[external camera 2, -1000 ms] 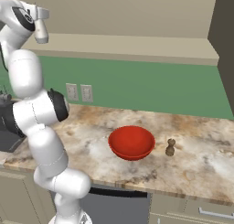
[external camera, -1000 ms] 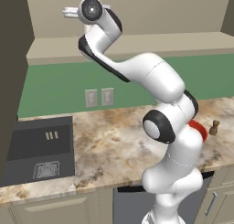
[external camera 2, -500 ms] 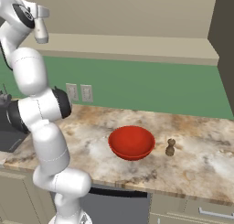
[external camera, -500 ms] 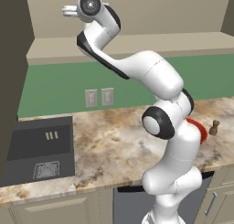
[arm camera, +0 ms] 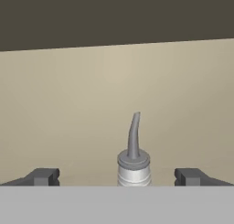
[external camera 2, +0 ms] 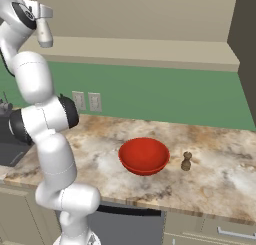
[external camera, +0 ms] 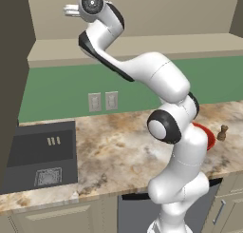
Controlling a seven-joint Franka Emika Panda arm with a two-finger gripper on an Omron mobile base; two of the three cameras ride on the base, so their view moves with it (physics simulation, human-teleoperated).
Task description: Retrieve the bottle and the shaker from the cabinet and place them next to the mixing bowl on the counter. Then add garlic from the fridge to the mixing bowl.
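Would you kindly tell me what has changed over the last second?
Hardly anything: the hand, open, stays raised at the cabinet, nothing grasped or released. The bottle sits between its fingers. The mixing bowl and shaker remain on the counter.

bottle (arm camera: 133,161) top stands between the wide-spread claw (arm camera: 117,176) fingertips, tan cabinet (arm camera: 114,90) wall behind.

The shaker (external camera 2: 186,160) stands right of the mixing bowl (external camera 2: 144,156) (on the counter (external camera 2: 220,176)).

Base views flanking counter (external camera 2: 220,174); hand view close.
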